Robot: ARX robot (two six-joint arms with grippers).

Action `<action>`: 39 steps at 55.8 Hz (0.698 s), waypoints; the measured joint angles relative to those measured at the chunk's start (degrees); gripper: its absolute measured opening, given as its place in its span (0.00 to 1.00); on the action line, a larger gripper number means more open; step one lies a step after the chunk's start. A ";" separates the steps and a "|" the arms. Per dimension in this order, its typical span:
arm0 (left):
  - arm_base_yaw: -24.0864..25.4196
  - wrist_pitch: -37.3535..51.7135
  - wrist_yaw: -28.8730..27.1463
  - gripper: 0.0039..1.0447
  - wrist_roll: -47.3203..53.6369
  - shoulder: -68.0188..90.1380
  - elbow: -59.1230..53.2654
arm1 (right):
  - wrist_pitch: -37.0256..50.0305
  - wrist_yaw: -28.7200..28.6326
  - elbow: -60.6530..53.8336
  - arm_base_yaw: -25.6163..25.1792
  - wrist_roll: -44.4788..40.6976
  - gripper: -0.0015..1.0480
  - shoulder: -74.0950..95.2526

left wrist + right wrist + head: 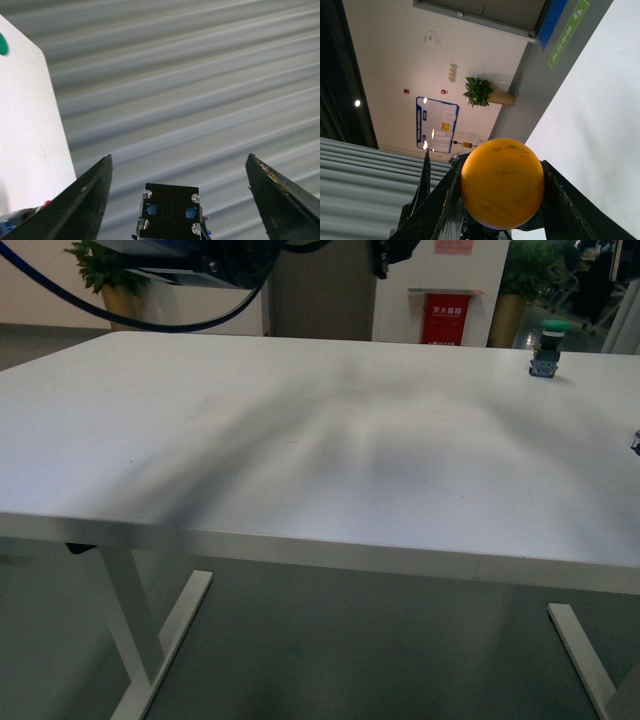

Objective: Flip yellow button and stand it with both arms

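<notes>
I'm clamping the button in the right gripper, yellow cap facing the wrist camera, apparently held clear of the table. The left gripper is gaping wide and empty. I'm judging the flip as underway, with the standing not yet done.

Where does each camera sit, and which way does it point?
Front: on the robot's body, looking across the white table to a green-capped switch; dark arm parts overhead.
Left wrist: on the left arm, tilted up at the ribbed ceiling; open left fingers show.
Right wrist: on the right arm, facing a wall; right fingers clamp the yellow button.
Wrist views share that ceiling and table.
</notes>
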 joint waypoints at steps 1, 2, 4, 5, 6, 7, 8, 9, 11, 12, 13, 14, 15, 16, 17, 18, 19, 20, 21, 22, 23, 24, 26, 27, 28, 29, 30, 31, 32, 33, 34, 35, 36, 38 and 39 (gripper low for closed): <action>0.31 -0.37 0.15 0.87 0.22 -0.22 -0.35 | 0.00 0.00 -0.13 0.00 -0.15 0.36 0.00; 0.92 -1.20 0.31 0.90 1.09 -0.66 -1.03 | 0.00 0.00 -0.33 -0.04 -0.39 0.36 0.00; 1.79 -2.91 0.39 0.95 3.41 -1.88 -2.62 | -0.02 0.00 -0.68 -0.11 -0.70 0.36 -0.04; 2.36 -4.61 0.42 0.96 5.35 -2.91 -3.91 | -0.22 0.00 -0.90 -0.15 -0.92 0.36 -0.13; 2.93 -7.04 0.28 0.95 7.10 -4.07 -5.14 | -0.37 0.00 -1.01 -0.17 -1.03 0.36 -0.17; 3.21 -8.50 -0.02 0.95 8.92 -4.68 -5.70 | -0.59 -0.02 -1.22 -0.26 -1.44 0.36 -0.31; 3.74 -11.76 -0.70 0.94 11.82 -6.01 -6.86 | -0.68 -0.04 -1.53 -0.35 -1.84 0.36 -0.42; 4.26 -15.15 -1.66 0.94 14.99 -7.30 -7.98 | -0.70 -0.09 -1.70 -0.42 -2.01 0.36 -0.46; 5.05 -20.68 -3.82 0.94 20.65 -9.70 -9.81 | -0.83 -0.37 -2.32 -0.59 -2.56 0.36 -0.81; 5.55 -24.22 -5.70 0.94 24.63 -11.32 -11.15 | -0.83 -0.48 -2.47 -0.63 -2.67 0.36 -0.92; 5.84 -25.90 -6.62 0.94 25.75 -12.17 -11.87 | -0.81 -0.57 -2.80 -0.74 -3.04 0.36 -1.22; 6.69 -30.64 -9.68 0.94 33.33 -15.02 -14.34 | -0.81 -0.90 -3.28 -0.87 -3.50 0.36 -1.60; 7.28 -32.72 -11.15 0.94 36.68 -16.85 -16.11 | -0.83 -1.09 -3.54 -0.98 -3.96 0.36 -1.84; 8.17 -36.61 -13.97 0.94 43.41 -19.65 -18.97 | -0.87 -1.14 -3.76 -1.09 -4.17 0.36 -2.12; 8.79 -37.70 -15.34 0.94 48.89 -21.57 -21.09 | -0.96 -1.25 -4.00 -1.22 -4.83 0.36 -2.56; 9.94 -37.55 -18.14 0.94 55.76 -24.61 -24.94 | -1.09 -1.49 -4.13 -1.31 -5.22 0.36 -2.86; 10.67 -37.07 -19.54 0.94 59.12 -26.58 -27.52 | -1.44 -1.84 -4.28 -1.44 -5.79 0.36 -3.48; 11.52 -36.11 -21.55 0.94 64.63 -28.63 -30.29 | -1.64 -2.05 -4.35 -1.55 -6.49 0.36 -3.80; 12.44 -34.99 -22.77 0.94 69.09 -30.75 -33.27 | -1.77 -2.25 -4.44 -1.64 -6.99 0.36 -4.22; 13.44 -34.05 -23.32 0.94 72.22 -32.79 -36.24 | -1.86 -2.36 -4.48 -1.70 -7.26 0.36 -4.44; 13.97 -33.75 -23.41 0.94 75.21 -33.77 -37.66 | -1.97 -2.64 -4.50 -1.84 -7.63 0.36 -4.81; 15.10 -33.38 -23.50 0.94 78.16 -35.85 -40.50 | -1.99 -2.82 -4.52 -1.92 -8.00 0.36 -5.05; 17.51 -32.52 -24.22 0.94 86.09 -39.56 -46.01 | -2.03 -3.63 -4.55 -2.34 -9.20 0.36 -6.03; 18.78 -32.00 -24.96 0.94 89.29 -41.22 -48.63 | -2.08 -3.69 -4.55 -2.43 -9.42 0.36 -6.23; 19.41 -31.74 -25.24 0.94 90.77 -42.01 -49.86 | -2.23 -3.69 -4.55 -2.58 -9.79 0.36 -6.60; 20.65 -31.08 -25.77 0.94 93.61 -43.56 -52.24 | -2.36 -3.69 -4.55 -2.67 -9.99 0.36 -6.82; 21.24 -30.60 -25.77 0.94 94.29 -44.33 -53.46 | -2.64 -3.72 -4.55 -2.80 -10.43 0.36 -7.21; 22.16 -28.57 -27.39 0.93 96.13 -45.62 -56.06 | -2.80 -3.74 -4.55 -2.86 -10.67 0.36 -7.39; 23.19 -24.85 -29.79 0.90 96.32 -46.97 -59.14 | -3.13 -3.89 -4.55 -3.06 -11.17 0.36 -7.89; 24.44 -18.80 -32.87 0.85 96.26 -48.94 -63.95 | -3.28 -3.98 -4.50 -3.13 -11.58 0.36 -8.11; 25.16 -15.04 -34.40 0.81 95.86 -50.25 -67.19 | -3.54 -4.00 -4.39 -3.23 -12.15 0.36 -8.33; 25.79 -11.63 -35.23 0.78 95.30 -51.65 -70.42 | -3.74 -3.98 -4.26 -3.26 -12.41 0.36 -8.39; 26.32 -8.57 -35.36 0.75 95.01 -53.11 -73.70 | -3.98 -3.93 -4.11 -3.30 -12.59 0.36 -8.44; 26.58 -4.74 -35.50 0.69 94.71 -55.52 -78.55 | -4.28 -3.89 -3.96 -3.28 -13.16 0.36 -8.44; 26.69 -2.78 -35.58 0.66 94.51 -57.20 -81.59 | -4.42 -3.85 -3.91 -3.23 -13.62 0.36 -8.44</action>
